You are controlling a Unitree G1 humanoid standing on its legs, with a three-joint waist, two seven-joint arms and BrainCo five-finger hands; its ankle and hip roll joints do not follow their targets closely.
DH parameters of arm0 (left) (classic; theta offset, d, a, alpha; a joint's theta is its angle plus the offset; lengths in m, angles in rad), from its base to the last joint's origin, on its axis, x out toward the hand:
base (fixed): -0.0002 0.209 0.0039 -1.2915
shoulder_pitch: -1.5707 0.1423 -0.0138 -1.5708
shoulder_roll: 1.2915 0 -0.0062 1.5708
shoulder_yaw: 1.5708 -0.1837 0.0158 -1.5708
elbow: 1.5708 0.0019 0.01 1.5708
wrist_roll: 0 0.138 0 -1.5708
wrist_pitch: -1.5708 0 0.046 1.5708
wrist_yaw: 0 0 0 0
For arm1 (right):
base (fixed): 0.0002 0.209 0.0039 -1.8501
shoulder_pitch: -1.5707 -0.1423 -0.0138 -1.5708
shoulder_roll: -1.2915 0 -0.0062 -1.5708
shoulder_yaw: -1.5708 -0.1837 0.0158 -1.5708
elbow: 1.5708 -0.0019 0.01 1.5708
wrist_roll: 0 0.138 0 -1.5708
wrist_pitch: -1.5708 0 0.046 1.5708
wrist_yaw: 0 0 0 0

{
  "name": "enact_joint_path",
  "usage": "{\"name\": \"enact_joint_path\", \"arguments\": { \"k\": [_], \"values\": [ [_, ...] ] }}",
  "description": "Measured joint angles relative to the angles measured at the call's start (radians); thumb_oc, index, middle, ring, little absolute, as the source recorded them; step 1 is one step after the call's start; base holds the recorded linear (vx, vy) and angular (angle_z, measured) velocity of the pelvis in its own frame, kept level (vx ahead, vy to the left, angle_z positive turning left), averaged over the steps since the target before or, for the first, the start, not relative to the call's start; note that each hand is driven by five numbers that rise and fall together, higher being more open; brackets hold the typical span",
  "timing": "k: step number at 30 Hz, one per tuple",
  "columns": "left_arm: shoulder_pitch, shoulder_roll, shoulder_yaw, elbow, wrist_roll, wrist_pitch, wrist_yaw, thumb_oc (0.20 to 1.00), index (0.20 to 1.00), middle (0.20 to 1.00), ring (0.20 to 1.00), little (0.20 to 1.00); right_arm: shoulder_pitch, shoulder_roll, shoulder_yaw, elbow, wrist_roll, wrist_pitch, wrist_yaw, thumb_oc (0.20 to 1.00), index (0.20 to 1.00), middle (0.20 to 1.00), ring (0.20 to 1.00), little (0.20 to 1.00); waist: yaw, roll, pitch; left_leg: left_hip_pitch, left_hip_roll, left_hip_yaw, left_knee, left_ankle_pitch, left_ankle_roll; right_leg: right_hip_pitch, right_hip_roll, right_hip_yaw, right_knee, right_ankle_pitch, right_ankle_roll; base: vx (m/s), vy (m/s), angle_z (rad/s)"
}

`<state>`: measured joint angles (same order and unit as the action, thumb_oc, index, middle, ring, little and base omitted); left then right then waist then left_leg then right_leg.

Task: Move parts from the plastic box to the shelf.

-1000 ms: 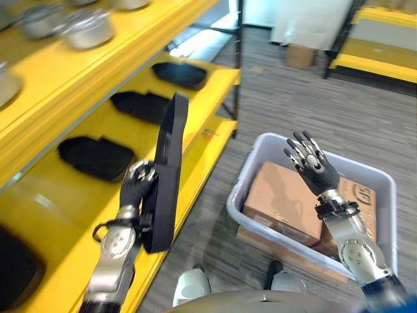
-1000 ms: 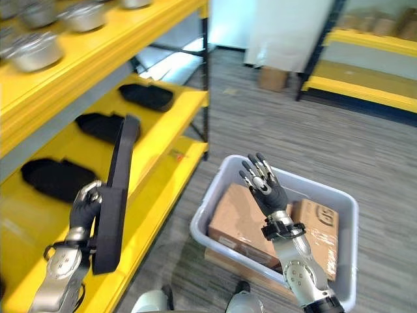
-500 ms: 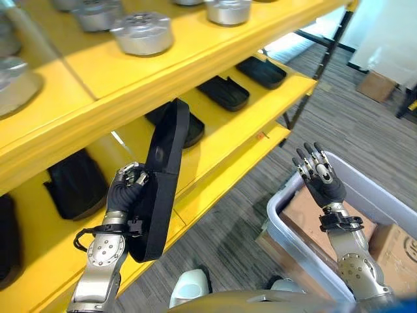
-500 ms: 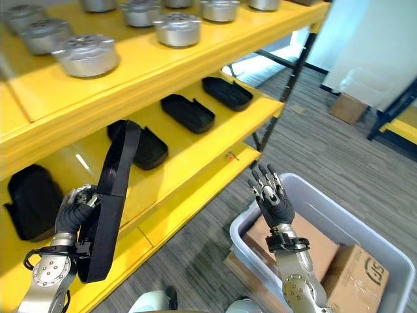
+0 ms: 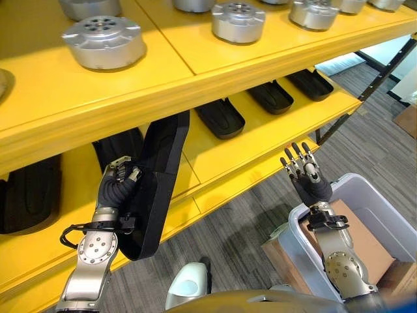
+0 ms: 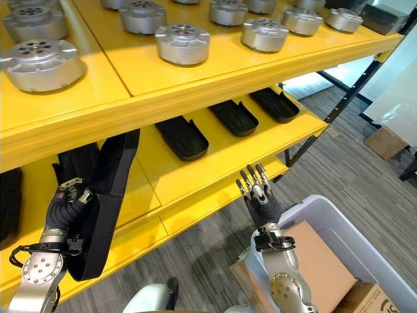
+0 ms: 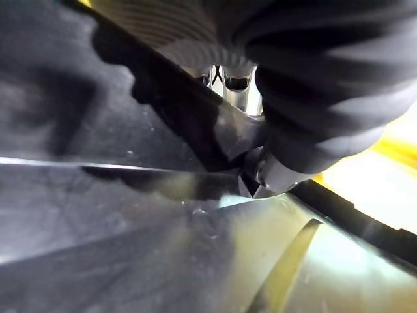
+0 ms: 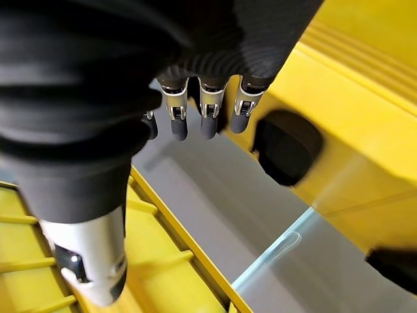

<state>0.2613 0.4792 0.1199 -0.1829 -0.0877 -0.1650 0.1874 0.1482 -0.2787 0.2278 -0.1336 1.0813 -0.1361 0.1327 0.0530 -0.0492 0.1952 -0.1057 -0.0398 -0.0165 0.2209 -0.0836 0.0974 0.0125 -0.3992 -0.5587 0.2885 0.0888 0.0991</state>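
Note:
My left hand [image 5: 118, 184] is shut on a long flat black part [image 5: 156, 182], holding it upright on its edge at the front of the yellow shelf's [image 5: 273, 130] middle level. The same black part [image 7: 130, 215] fills the left wrist view, close against the hand. My right hand [image 5: 303, 180] is raised open, fingers [image 8: 208, 107] straight, holding nothing, above the near corner of the grey plastic box [image 5: 371, 202]. The box stands on a cardboard carton at lower right and holds brown cardboard cartons [image 6: 313, 261].
Several matching black parts [image 5: 221, 117] lie in a row on the middle shelf. Round silver metal parts [image 5: 104, 42] stand on the upper shelf. Grey carpet runs between shelf and box. A dark shelf post [image 5: 371, 85] stands at the right end.
The camera has swung toward the shelf, so the whole scene shifted. The left hand still holds the black part upright, now closer under the upper shelf's edge. The right hand stays raised and open.

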Motion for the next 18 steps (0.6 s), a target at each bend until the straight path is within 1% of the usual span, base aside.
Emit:
{"name": "enact_joint_path", "arguments": {
  "k": [1, 2, 3, 4, 5, 6, 7, 8, 9, 10, 11, 13, 14, 15, 16, 17, 18],
  "values": [
    [-0.014, 0.000, 0.002, 0.001, 0.000, 0.000, 0.010, 0.200, 0.200, 0.200, 0.200, 0.200, -0.005, -0.003, 0.014, -0.002, -0.003, 0.001, 0.001, 1.000, 1.000, 1.000, 1.000, 1.000, -0.003, 0.000, 0.000, 0.003, 0.001, -0.003, -0.020, 0.015, 0.006, -0.027, 0.021, 0.062, 0.008, -0.023, -0.002, -0.11, 0.178, 0.24],
    [-0.056, 0.004, -0.005, 0.013, -0.001, 0.000, 0.022, 0.200, 0.200, 0.200, 0.200, 0.200, -0.031, -0.009, 0.037, -0.001, -0.004, 0.003, 0.001, 1.000, 1.000, 1.000, 1.000, 1.000, -0.011, 0.009, 0.010, 0.009, 0.012, -0.020, -0.049, 0.041, 0.010, -0.089, 0.111, 0.244, 0.081, -0.086, 0.018, -0.02, 0.074, 0.20],
    [-0.072, 0.005, -0.007, 0.016, 0.000, 0.001, 0.019, 0.200, 0.200, 0.200, 0.200, 0.200, -0.035, -0.009, 0.040, -0.001, -0.004, 0.006, 0.001, 1.000, 1.000, 1.000, 1.000, 1.000, -0.017, 0.008, 0.009, 0.022, 0.015, -0.019, -0.070, 0.051, 0.010, -0.094, 0.136, 0.255, 0.093, -0.102, 0.015, -0.02, 0.075, 0.10],
    [-0.083, 0.005, -0.013, 0.015, -0.001, -0.001, 0.018, 0.200, 0.200, 0.200, 0.200, 0.200, -0.039, -0.010, 0.042, -0.005, -0.005, 0.008, 0.002, 1.000, 1.000, 1.000, 1.000, 1.000, -0.016, 0.010, 0.010, 0.052, 0.014, -0.018, -0.097, 0.061, 0.011, -0.092, 0.202, 0.278, 0.093, -0.115, 0.013, -0.01, 0.043, 0.04],
    [-0.084, 0.004, -0.018, 0.014, -0.001, -0.001, 0.018, 0.200, 0.200, 0.200, 0.200, 0.200, -0.037, -0.010, 0.042, -0.005, -0.005, 0.008, 0.002, 1.000, 1.000, 1.000, 1.000, 1.000, -0.021, 0.014, 0.009, 0.060, 0.014, -0.024, -0.101, 0.062, 0.011, -0.086, 0.230, 0.290, 0.094, -0.119, 0.008, -0.02, 0.024, -0.09],
    [-0.072, 0.007, -0.024, 0.006, -0.001, -0.007, 0.017, 0.200, 0.200, 0.200, 0.200, 0.200, -0.037, -0.011, 0.041, -0.005, -0.005, 0.008, 0.003, 1.000, 1.000, 1.000, 1.000, 1.000, -0.017, 0.011, 0.001, 0.067, 0.008, -0.010, -0.117, 0.054, 0.017, -0.090, 0.244, 0.288, 0.087, -0.130, -0.012, -0.04, 0.004, -0.08],
    [-0.070, 0.007, -0.025, 0.006, -0.001, -0.009, 0.016, 0.200, 0.200, 0.200, 0.200, 0.200, -0.038, -0.011, 0.038, -0.005, -0.005, 0.008, 0.003, 1.000, 1.000, 1.000, 1.000, 1.000, -0.017, 0.012, 0.001, 0.067, 0.007, -0.010, -0.115, 0.053, 0.015, -0.086, 0.244, 0.293, 0.069, -0.130, -0.011, -0.12, -0.063, 0.12],
    [-0.066, -0.003, -0.031, 0.006, -0.004, -0.010, 0.010, 0.200, 0.200, 0.200, 0.200, 0.200, -0.034, -0.021, 0.040, -0.006, -0.004, 0.011, 0.003, 1.000, 1.000, 1.000, 1.000, 1.000, -0.036, 0.015, -0.011, 0.055, 0.010, -0.059, -0.116, 0.075, -0.010, -0.060, 0.346, 0.473, 0.004, -0.171, 0.002, -0.10, -0.090, 0.47],
    [-0.059, 0.001, -0.036, 0.005, -0.004, -0.010, 0.005, 0.200, 0.200, 0.200, 0.200, 0.200, -0.031, -0.024, 0.043, -0.007, -0.004, 0.011, 0.003, 1.000, 1.000, 1.000, 1.000, 1.000, -0.047, 0.018, -0.011, 0.051, 0.009, -0.077, -0.124, 0.085, -0.019, -0.037, 0.383, 0.536, -0.040, -0.186, -0.021, -0.12, -0.090, 0.59],
    [-0.051, 0.002, -0.036, -0.002, -0.005, -0.011, 0.002, 0.200, 0.200, 0.200, 0.200, 0.200, -0.035, -0.031, 0.051, -0.006, -0.004, 0.011, 0.004, 1.000, 1.000, 1.000, 1.000, 1.000, -0.045, 0.000, -0.026, 0.051, -0.003, -0.071, -0.148, 0.095, -0.032, -0.008, 0.381, 0.515, -0.129, -0.184, -0.036, -0.08, -0.037, 0.34],
    [-0.032, 0.006, -0.034, -0.008, -0.009, -0.012, 0.002, 0.200, 0.200, 0.200, 0.200, 0.200, -0.039, -0.032, 0.054, -0.005, -0.003, 0.011, 0.006, 1.000, 1.000, 1.000, 1.000, 1.000, -0.031, -0.037, -0.050, 0.031, -0.038, -0.069, -0.146, 0.094, -0.038, 0.026, 0.359, 0.512, -0.225, -0.177, -0.072, -0.10, -0.067, 0.22],
    [-0.009, -0.015, -0.044, -0.011, -0.009, -0.011, -0.004, 0.200, 0.200, 0.200, 0.200, 0.200, -0.050, -0.051, 0.056, 0.008, -0.002, 0.010, 0.004, 1.000, 1.000, 1.000, 1.000, 1.000, -0.030, -0.018, -0.055, 0.010, -0.031, -0.079, -0.136, 0.095, -0.050, 0.042, 0.369, 0.487, -0.274, -0.147, -0.077, -0.07, -0.066, 0.25],
    [0.001, -0.022, -0.044, -0.013, -0.009, -0.011, -0.008, 0.200, 0.200, 0.200, 0.200, 0.200, -0.054, -0.056, 0.058, 0.010, -0.002, 0.010, 0.001, 1.000, 1.000, 1.000, 1.000, 1.000, -0.021, -0.009, -0.057, 0.002, -0.029, -0.084, -0.138, 0.097, -0.054, 0.051, 0.372, 0.474, -0.294, -0.132, -0.078, -0.11, -0.045, 0.32],
    [0.005, -0.041, -0.044, -0.014, -0.011, -0.011, -0.012, 0.200, 0.200, 0.200, 0.200, 0.200, -0.053, -0.058, 0.053, 0.010, -0.002, 0.010, 0.001, 1.000, 1.000, 1.000, 1.000, 1.000, -0.025, -0.007, -0.059, -0.001, -0.032, -0.103, -0.136, 0.099, -0.057, 0.071, 0.374, 0.453, -0.326, -0.123, -0.082, -0.07, -0.017, 0.34],
    [0.005, -0.043, -0.045, -0.014, -0.011, -0.011, -0.013, 0.200, 0.200, 0.200, 0.200, 0.200, -0.054, -0.058, 0.053, 0.012, -0.002, 0.010, 0.001, 1.000, 1.000, 1.000, 1.000, 1.000, -0.024, -0.007, -0.059, -0.002, -0.031, -0.107, -0.135, 0.099, -0.057, 0.074, 0.376, 0.447, -0.331, -0.123, -0.083, -0.12, 0.000, 0.46],
    [0.011, -0.041, -0.046, -0.022, -0.011, -0.011, -0.016, 0.200, 0.200, 0.200, 0.200, 0.200, -0.052, -0.057, 0.051, 0.011, -0.002, 0.009, 0.001, 1.000, 1.000, 1.000, 1.000, 1.000, -0.013, -0.005, -0.060, -0.011, -0.038, -0.126, -0.135, 0.106, -0.066, 0.076, 0.380, 0.434, -0.338, -0.124, -0.081, -0.18, 0.085, 0.43],
    [0.009, -0.042, -0.049, -0.024, -0.011, -0.011, -0.016, 0.200, 0.200, 0.200, 0.200, 0.200, -0.052, -0.058, 0.047, 0.013, -0.002, 0.009, 0.000, 1.000, 1.000, 1.000, 1.000, 1.000, -0.012, -0.004, -0.059, -0.019, -0.040, -0.137, -0.133, 0.109, -0.070, 0.075, 0.381, 0.419, -0.339, -0.124, -0.082, -0.19, 0.087, 0.41]
  ]
}}
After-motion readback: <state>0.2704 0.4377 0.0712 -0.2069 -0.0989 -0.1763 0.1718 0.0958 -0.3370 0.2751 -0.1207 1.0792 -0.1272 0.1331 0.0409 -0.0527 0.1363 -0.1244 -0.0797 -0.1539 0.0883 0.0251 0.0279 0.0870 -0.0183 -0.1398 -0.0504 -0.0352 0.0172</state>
